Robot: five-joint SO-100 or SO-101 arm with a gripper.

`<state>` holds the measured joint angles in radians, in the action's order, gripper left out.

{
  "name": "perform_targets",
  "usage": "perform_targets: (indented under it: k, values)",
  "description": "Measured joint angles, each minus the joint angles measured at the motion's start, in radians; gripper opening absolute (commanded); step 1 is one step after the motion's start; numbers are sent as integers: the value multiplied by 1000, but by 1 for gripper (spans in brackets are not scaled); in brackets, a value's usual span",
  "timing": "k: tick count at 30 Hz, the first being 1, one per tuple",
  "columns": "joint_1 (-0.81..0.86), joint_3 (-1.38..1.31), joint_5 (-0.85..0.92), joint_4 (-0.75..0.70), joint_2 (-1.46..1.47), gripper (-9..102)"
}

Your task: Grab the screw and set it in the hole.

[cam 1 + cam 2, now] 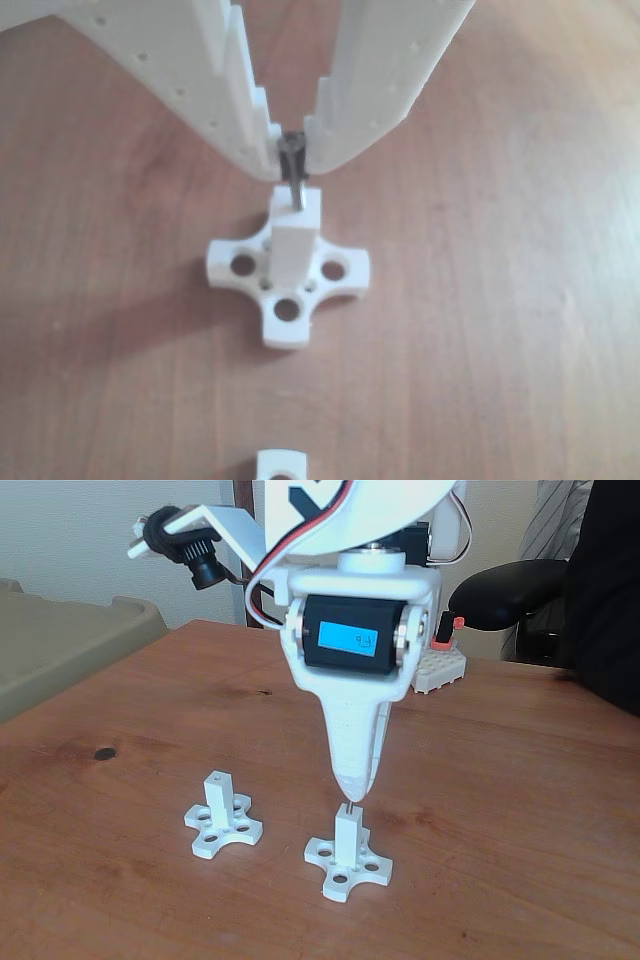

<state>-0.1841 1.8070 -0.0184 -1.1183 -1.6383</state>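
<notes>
- In the fixed view, two cross-shaped pieces stand on the desk (520, 780): the left piece (222, 820) and the right piece (347, 858), near each other but apart.
- The right piece stands slightly nearer the camera than the left piece.
- The tool (352, 788) hangs directly above the post of the right piece.
- The screw (294, 172) sits upright between the tool tips; its lower end meets the hole (299, 205) in the post's end face.
- In the other view, a further piece (280, 465) lies at the bottom edge, in front of the piece under the tool.
- A block (440, 670) rests on the desk behind the tool.
</notes>
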Motion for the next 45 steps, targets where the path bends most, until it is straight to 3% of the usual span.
perform_targets:
  k: [45]
  values:
    - [3, -2, 0, -18, 8, -4]
